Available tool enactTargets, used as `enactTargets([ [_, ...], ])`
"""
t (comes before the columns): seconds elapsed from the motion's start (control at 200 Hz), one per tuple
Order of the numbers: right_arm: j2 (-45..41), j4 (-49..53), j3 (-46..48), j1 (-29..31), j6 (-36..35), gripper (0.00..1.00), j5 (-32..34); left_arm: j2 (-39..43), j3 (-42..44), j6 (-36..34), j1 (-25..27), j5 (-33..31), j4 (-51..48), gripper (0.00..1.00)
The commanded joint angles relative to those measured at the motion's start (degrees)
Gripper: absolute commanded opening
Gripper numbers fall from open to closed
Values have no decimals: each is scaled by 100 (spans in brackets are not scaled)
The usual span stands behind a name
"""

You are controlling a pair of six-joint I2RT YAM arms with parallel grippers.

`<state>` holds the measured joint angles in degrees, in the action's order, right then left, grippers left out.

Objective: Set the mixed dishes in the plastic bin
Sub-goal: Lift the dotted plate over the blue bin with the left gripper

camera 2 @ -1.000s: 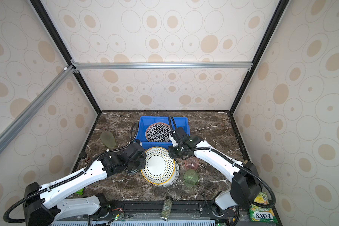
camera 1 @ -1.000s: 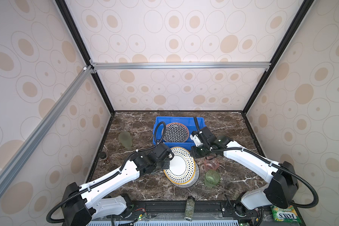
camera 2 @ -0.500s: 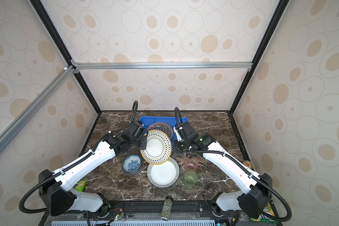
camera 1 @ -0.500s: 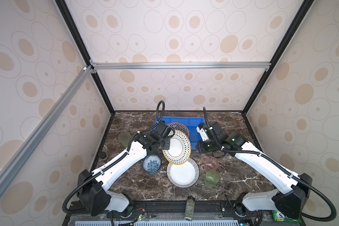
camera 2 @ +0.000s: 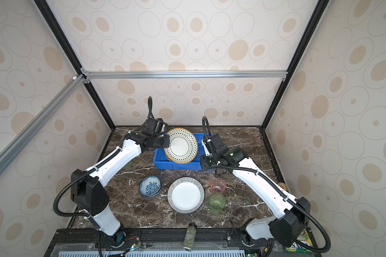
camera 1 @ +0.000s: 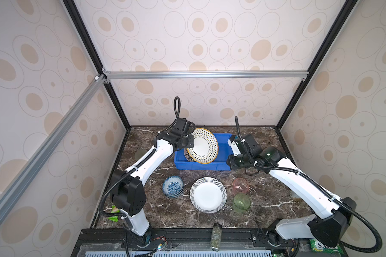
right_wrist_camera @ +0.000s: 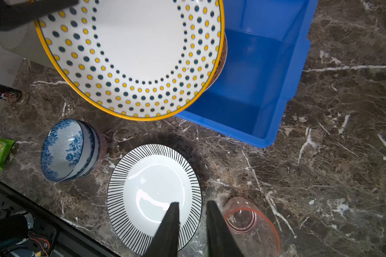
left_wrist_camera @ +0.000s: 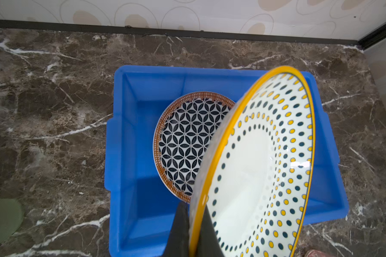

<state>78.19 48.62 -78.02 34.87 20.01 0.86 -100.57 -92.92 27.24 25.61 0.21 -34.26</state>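
The left hand (left_wrist_camera: pixel 194 213) was pinched tight on the rim of the dotted plate (left_wrist_camera: pixel 254 166). It held the plate tilted above the plastic bin (left_wrist_camera: pixel 120 144), probably to slide it onto the geometric plate (left_wrist_camera: pixel 187 142) lying inside. The right hand (right_wrist_camera: pixel 191 207), jaws slightly parted and empty, hovered over the bench (right_wrist_camera: pixel 321 166) near the pink cup (right_wrist_camera: pixel 250 222) and striped plate (right_wrist_camera: pixel 152 178), likely choosing its next pick.

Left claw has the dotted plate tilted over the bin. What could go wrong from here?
The left claw pinches the dotted plate by its rim only, so it may slip. Released this tilted, it could chip the geometric plate already in the bin.
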Motion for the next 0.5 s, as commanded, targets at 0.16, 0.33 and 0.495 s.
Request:
enactTargets([
  [0.16, 324, 7, -308, -355, -170, 24, -356, -779, -555, 252, -430, 711, 1165, 0],
  [0.33, 560, -38, -398, -522, -195, 24, -615, -1085, -555, 381, -543, 865, 1421, 0],
  [0.495, 686, -150, -407, -612, -208, 25, -705, -1480, -633, 448, -649, 1241, 1466, 0],
])
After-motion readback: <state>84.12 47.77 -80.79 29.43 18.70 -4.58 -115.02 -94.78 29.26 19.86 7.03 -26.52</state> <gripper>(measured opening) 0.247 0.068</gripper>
